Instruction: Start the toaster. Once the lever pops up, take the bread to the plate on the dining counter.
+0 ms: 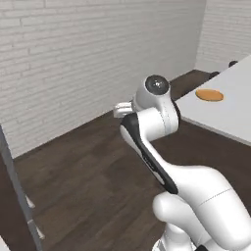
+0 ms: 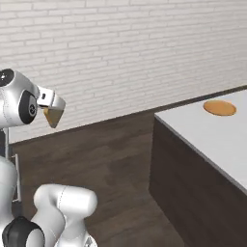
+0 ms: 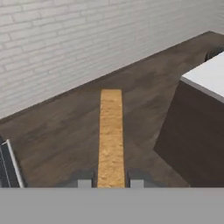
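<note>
My gripper (image 3: 110, 183) is shut on the bread (image 3: 110, 135), a thin tan slice seen edge-on and reaching forward between the fingers. From the right base camera the bread (image 2: 52, 116) hangs under the gripper (image 2: 50, 107), held high over the dark floor. The gripper (image 1: 122, 109) peeks out from behind the arm's upper joint. The orange-brown plate (image 1: 210, 95) (image 2: 219, 107) lies flat on the white dining counter (image 1: 230, 117) (image 2: 207, 137) (image 3: 209, 75), well to the right of the gripper. The toaster is out of view.
A white brick wall (image 2: 125, 53) runs behind a dark wood floor (image 1: 88, 171). Dark stools (image 1: 214, 74) stand at the counter's far side. The counter's dark base (image 3: 192, 135) is close on the right. A grey metal frame (image 1: 17, 191) stands at the left.
</note>
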Available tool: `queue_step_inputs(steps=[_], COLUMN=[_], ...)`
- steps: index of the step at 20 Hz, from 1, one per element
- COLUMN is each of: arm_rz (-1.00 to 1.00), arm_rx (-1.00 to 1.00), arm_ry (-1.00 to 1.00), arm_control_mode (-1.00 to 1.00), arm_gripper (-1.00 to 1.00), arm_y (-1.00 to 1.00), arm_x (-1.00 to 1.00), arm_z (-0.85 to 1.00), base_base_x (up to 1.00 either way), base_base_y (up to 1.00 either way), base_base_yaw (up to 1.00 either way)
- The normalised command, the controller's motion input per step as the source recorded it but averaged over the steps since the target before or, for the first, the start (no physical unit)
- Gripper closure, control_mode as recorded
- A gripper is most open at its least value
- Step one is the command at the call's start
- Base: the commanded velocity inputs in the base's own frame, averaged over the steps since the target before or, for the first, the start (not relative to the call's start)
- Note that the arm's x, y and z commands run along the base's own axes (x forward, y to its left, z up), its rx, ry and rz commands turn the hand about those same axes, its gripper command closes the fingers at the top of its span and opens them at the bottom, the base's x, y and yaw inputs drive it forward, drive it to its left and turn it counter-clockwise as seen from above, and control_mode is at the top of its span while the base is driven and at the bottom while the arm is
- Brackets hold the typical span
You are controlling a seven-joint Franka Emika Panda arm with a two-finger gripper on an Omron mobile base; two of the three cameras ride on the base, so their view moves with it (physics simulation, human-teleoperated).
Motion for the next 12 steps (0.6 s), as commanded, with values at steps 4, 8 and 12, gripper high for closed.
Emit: queue_step_inputs(steps=[4,8,12], arm_rz=[0.0,0.0,0.0], arm_rx=[0.0,0.0,0.0], arm_ry=[0.0,0.0,0.0], arm_control_mode=[1.0,1.0,1.0], arm_gripper=[1.0,1.0,1.0], arm_y=[0.0,0.0,0.0], arm_x=[0.0,0.0,0.0], arm_z=[0.0,0.0,0.0], base_base_x=[0.63,0.98,1.0], base_base_y=[-0.12,0.09,0.43], base_base_yaw=[-0.72,-0.66,-0.6])
